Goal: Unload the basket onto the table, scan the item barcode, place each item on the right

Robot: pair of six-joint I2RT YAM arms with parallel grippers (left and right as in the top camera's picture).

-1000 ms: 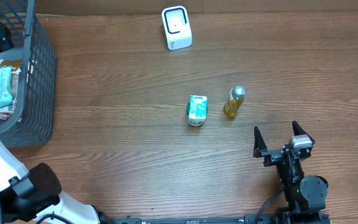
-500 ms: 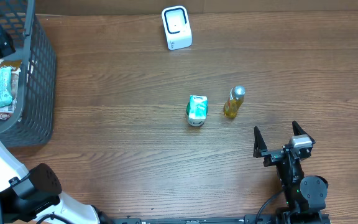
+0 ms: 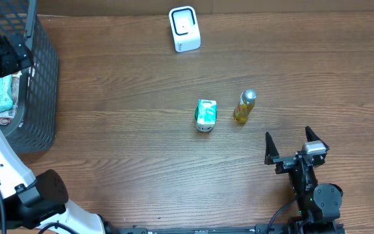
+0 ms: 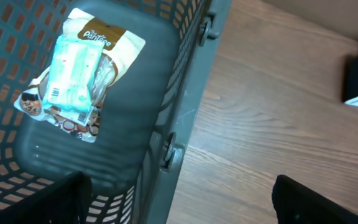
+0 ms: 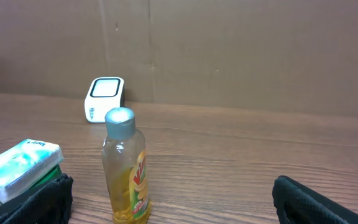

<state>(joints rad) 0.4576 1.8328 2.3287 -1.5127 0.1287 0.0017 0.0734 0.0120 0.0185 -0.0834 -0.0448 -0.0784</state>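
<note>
A white barcode scanner (image 3: 184, 28) stands at the far edge of the table and also shows in the right wrist view (image 5: 104, 99). Mid-table are a green-and-white pack (image 3: 206, 115) and a yellow bottle (image 3: 244, 107) with a grey cap. My right gripper (image 3: 288, 134) rests open near the front edge, facing the bottle (image 5: 126, 168) and pack (image 5: 20, 169), holding nothing. Over the grey basket (image 3: 41, 84) at the left hangs my left gripper (image 3: 8, 55), open and empty. Its view shows a pale blue packet (image 4: 73, 74) lying on a brown pouch inside the basket (image 4: 185, 93).
The basket's right wall (image 4: 173, 149) runs between my left fingers (image 4: 48, 199) in the wrist view. A brown cardboard backdrop (image 5: 229, 50) closes off the table's far side. Bare wooden tabletop (image 3: 128, 149) lies between the basket and the items.
My left gripper has shifted further over the basket, now covering part of the packets in the overhead view. The right arm and the table items have not moved.
</note>
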